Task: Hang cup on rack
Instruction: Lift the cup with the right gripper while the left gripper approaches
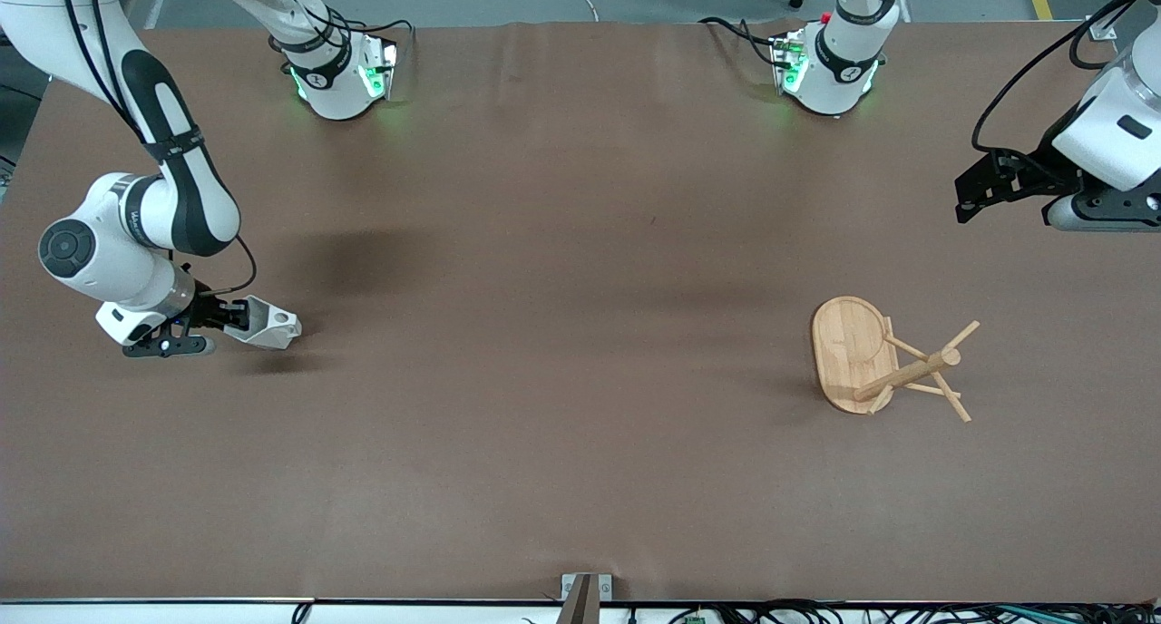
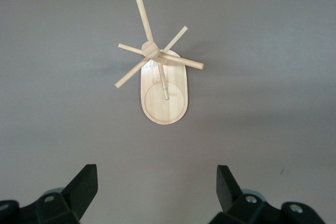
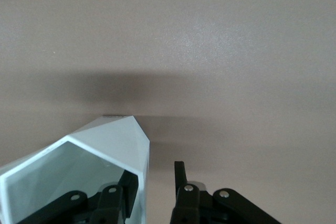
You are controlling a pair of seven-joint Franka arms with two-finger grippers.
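The cup (image 1: 268, 326), white and faceted, stands upright at the right arm's end of the table, its mouth toward my right gripper (image 1: 231, 320). That gripper is low at the cup's rim, astride one wall. In the right wrist view one finger (image 3: 130, 182) is inside the cup (image 3: 113, 142) and the other finger (image 3: 180, 174) is outside, with a strip of table showing between it and the wall. The rack (image 1: 884, 361), a bamboo mug tree, stands at the left arm's end. My left gripper (image 1: 975, 189) waits open and empty, high above the table; its wrist view shows the rack (image 2: 163, 85) below.
The table (image 1: 562, 334) is covered in brown cloth. The two robot bases (image 1: 340, 75) stand along the edge farthest from the front camera. A small metal bracket (image 1: 585, 592) sits at the nearest edge.
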